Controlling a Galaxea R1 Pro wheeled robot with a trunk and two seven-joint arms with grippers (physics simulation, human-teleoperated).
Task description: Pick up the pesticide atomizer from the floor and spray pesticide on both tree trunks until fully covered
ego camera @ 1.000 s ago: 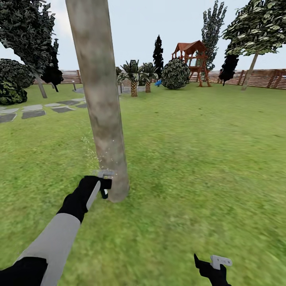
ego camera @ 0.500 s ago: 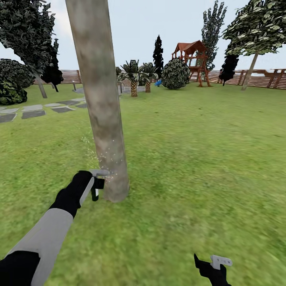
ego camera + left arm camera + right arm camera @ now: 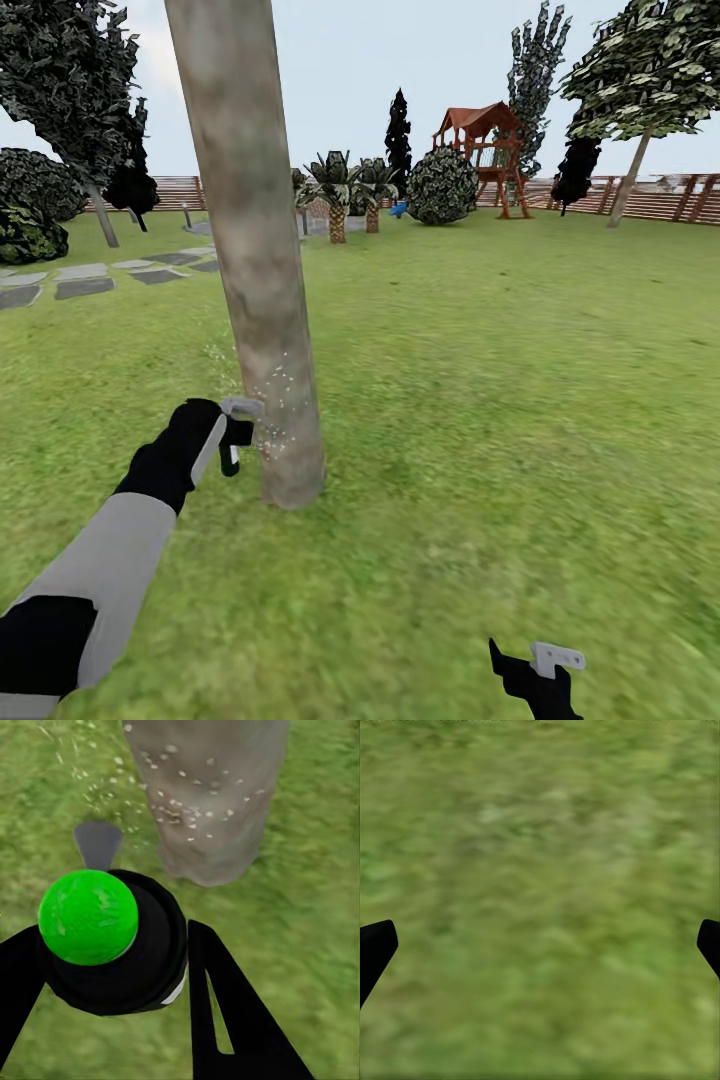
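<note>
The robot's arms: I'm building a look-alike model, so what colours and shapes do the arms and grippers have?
The left arm has a pale grey forearm sleeve between black segments, ending in a bulky black wrist. The left gripper has a small light grey tip plate; its fingers are flat, black and wedge-shaped. The right gripper is black too, with a similar pale plate. No cables show.

Flat, even daylight, no cast shadows; blurry wrist-view grass (image 3: pixel 540 870).
</note>
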